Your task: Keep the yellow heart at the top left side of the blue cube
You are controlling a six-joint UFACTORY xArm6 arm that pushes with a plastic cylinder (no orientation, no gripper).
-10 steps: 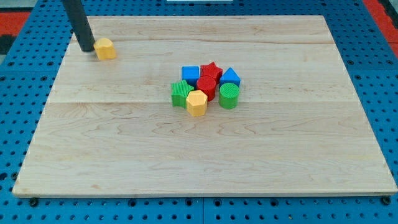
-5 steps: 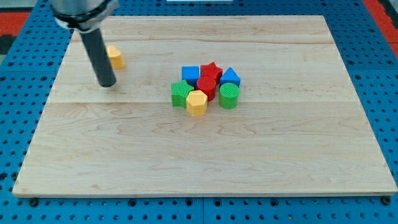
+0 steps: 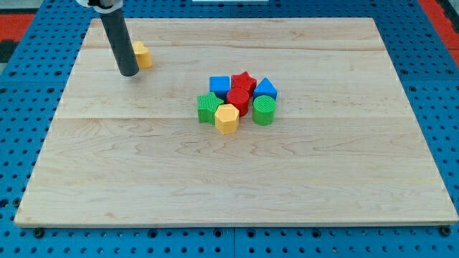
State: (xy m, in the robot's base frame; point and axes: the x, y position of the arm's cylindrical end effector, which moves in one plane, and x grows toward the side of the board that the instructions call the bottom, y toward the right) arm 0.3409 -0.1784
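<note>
A light wooden board [image 3: 237, 172] is seen lying on a blue perforated base [image 3: 21, 143], and a red perforated area [image 3: 14, 25] is visible at the view's top right corner. No brand, label or writing can be read anywhere in the view.

The dark rod [image 3: 118, 39] comes down from the view's top left, and my tip [image 3: 130, 73] is placed on the board just beside the yellow heart [image 3: 143, 54], at its lower left side as seen in the view. The rod partly covers the left edge of the heart, so it cannot be told if they are touching. No gripper is carried by the arm, so nothing is gripped; only the rod is there.

The yellow heart is found near the view's top left part of the board, well apart from the other blocks. These are packed together in one cluster near the middle of the board. The blue cube [image 3: 219, 84] is placed at the cluster's top left. Just beside it, to the right, a red star [image 3: 244, 79] is seen, then a second blue block [image 3: 265, 88] of unclear shape. A red block [image 3: 238, 99] stands in the middle of the cluster. At the bottom row, a green block [image 3: 209, 108], a yellow hexagonal block [image 3: 226, 118] and a green cylinder [image 3: 264, 110] are set from left to right.
</note>
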